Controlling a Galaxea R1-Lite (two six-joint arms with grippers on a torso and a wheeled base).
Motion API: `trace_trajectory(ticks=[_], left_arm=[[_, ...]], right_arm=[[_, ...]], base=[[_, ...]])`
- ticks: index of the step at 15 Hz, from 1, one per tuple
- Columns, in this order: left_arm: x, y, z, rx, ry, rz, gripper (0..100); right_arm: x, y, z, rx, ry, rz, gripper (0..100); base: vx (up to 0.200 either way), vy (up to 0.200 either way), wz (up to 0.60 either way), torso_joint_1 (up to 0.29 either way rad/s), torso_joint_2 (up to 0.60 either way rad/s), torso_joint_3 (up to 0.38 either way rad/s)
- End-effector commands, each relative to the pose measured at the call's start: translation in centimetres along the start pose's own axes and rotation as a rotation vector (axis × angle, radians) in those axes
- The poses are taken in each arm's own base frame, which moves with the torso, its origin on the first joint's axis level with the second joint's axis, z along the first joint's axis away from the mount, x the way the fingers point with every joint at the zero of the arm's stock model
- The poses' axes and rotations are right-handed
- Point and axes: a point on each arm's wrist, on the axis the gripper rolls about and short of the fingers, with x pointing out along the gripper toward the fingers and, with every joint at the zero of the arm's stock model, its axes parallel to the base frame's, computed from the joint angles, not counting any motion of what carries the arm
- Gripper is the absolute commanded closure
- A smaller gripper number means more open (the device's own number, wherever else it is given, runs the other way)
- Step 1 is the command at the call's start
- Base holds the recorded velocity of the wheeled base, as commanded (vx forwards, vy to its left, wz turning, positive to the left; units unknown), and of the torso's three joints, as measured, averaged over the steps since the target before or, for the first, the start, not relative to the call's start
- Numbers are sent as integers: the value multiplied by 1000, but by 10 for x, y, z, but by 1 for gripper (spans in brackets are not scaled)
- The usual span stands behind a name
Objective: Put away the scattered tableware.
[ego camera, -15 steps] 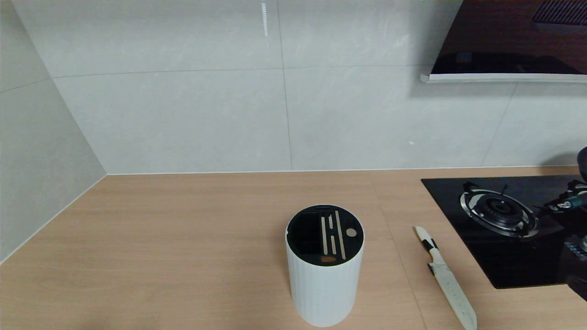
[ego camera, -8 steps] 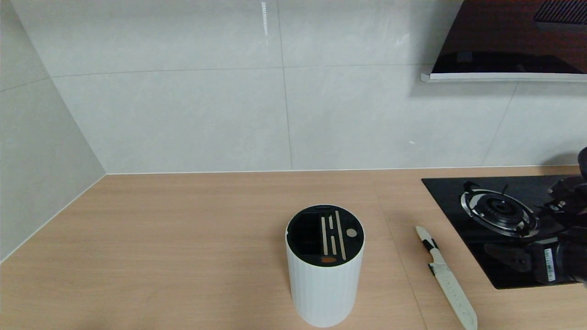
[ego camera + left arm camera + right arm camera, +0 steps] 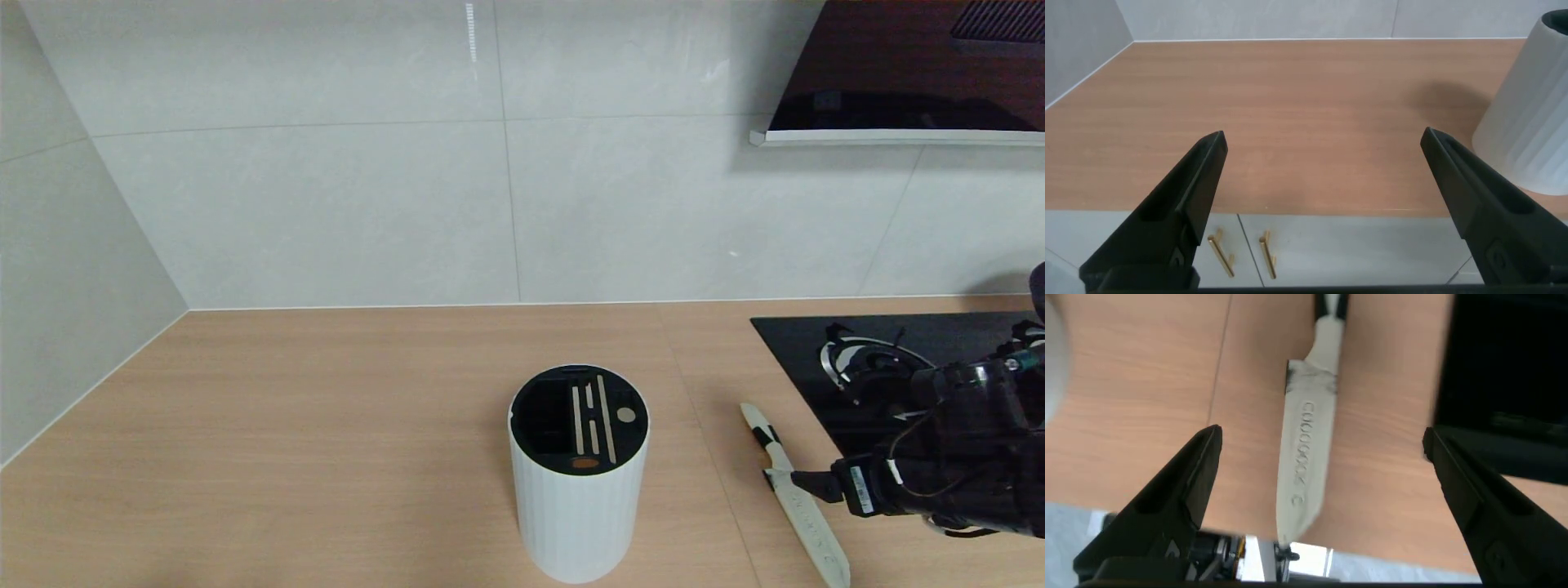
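A white-bladed knife [image 3: 796, 498] with a black-and-white handle lies flat on the wooden counter [image 3: 343, 408], between the holder and the hob. The white ribbed cylindrical knife holder [image 3: 578, 482] stands upright left of it, its black top cut with slots. My right gripper [image 3: 819, 487] hovers open just right of the blade. In the right wrist view the knife [image 3: 1310, 449] lies between the spread fingers of my right gripper [image 3: 1321, 441]. My left gripper [image 3: 1323, 139] is open and empty above the counter's front edge, with the holder [image 3: 1527, 106] off to one side.
A black gas hob [image 3: 796, 343] with a metal burner [image 3: 853, 363] lies at the right, partly covered by my right arm. A range hood [image 3: 898, 73] hangs above it. Tiled walls close the back and left. Cabinet handles [image 3: 1221, 253] show below the counter edge.
My right arm has come in from the right edge and moved left over the hob, bringing its open gripper above the knife. The knife and holder have not moved.
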Motion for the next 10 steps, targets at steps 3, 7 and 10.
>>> trace_trajectory(ticks=[3, 7, 10], left_arm=[[0, 0, 0, 0, 1, 1, 0], [0, 0, 0, 0, 1, 1, 0], [0, 0, 0, 0, 1, 1, 0]], right_arm=[[53, 6, -21, 100, 42, -12, 0], [72, 8, -28, 104, 32, -34, 0], [85, 13, -35, 91, 2, -62, 0]], base=[[0, 0, 0, 0, 0, 0], [0, 0, 0, 0, 0, 0], [0, 0, 0, 0, 0, 0]])
